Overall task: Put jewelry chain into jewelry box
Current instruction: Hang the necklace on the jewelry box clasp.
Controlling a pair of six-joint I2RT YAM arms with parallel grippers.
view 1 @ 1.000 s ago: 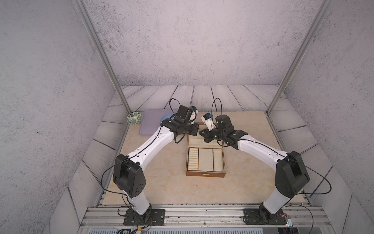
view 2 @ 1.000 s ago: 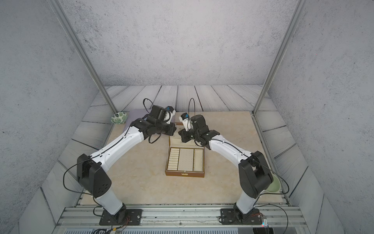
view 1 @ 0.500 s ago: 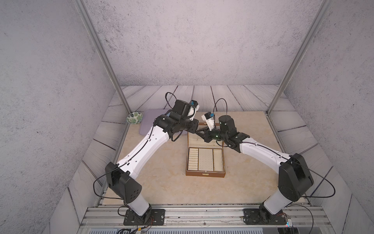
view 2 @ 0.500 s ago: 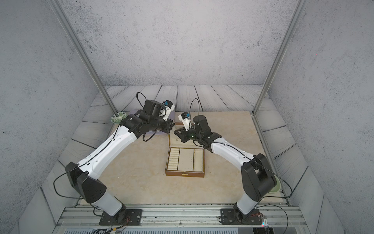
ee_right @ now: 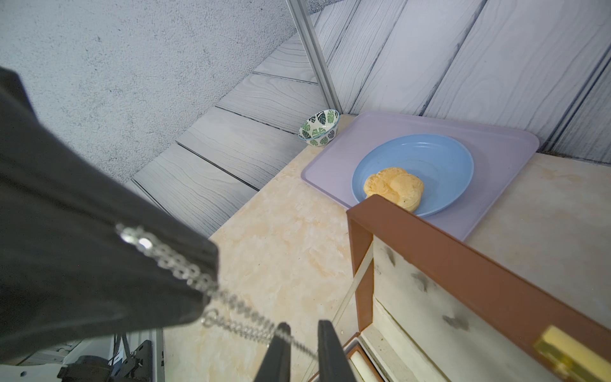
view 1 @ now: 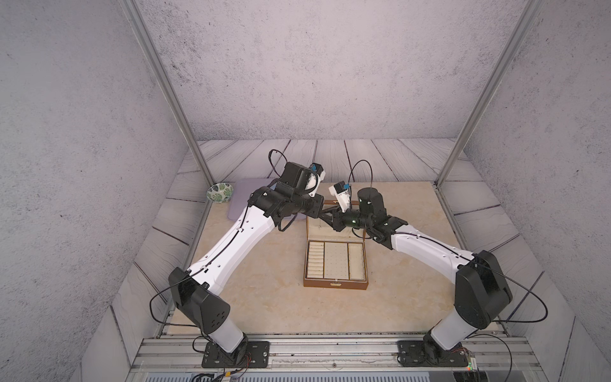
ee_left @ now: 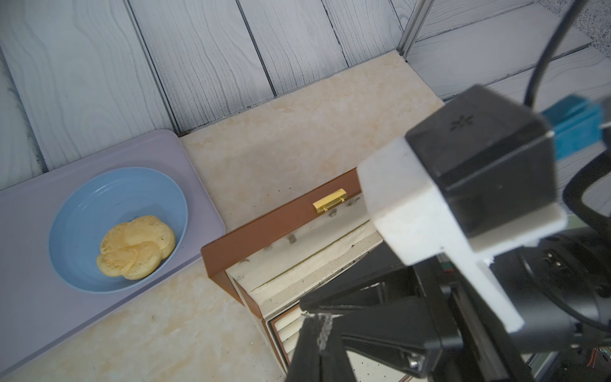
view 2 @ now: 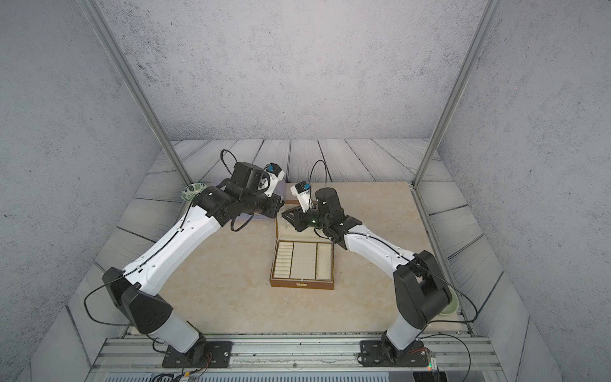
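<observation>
One jewelry chain [ee_right: 185,274], one jewelry box [view 1: 335,284], one lilac tray [ee_right: 496,148].

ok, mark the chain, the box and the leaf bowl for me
chain [ee_right: 180,269], right wrist view, links near mid-length.
box [view 1: 317,285], a top view, brown front wall.
leaf bowl [ee_right: 319,120], right wrist view, patterned inner wall.

**Q:** What carries the objects?
**A:** A beige, marble-patterned tabletop [view 1: 251,297]. The jewelry box [view 1: 335,285] lies open near its middle.
**Q:** What else rests on it?
**A:** Behind and left of the box, near its lid but not touching, is a lilac tray [view 1: 238,201]. Beyond the tray, at the table's corner, is a leaf-patterned bowl [view 1: 220,192]. Well right of the box is a pale green bowl [view 2: 453,306], partly hidden.
</observation>
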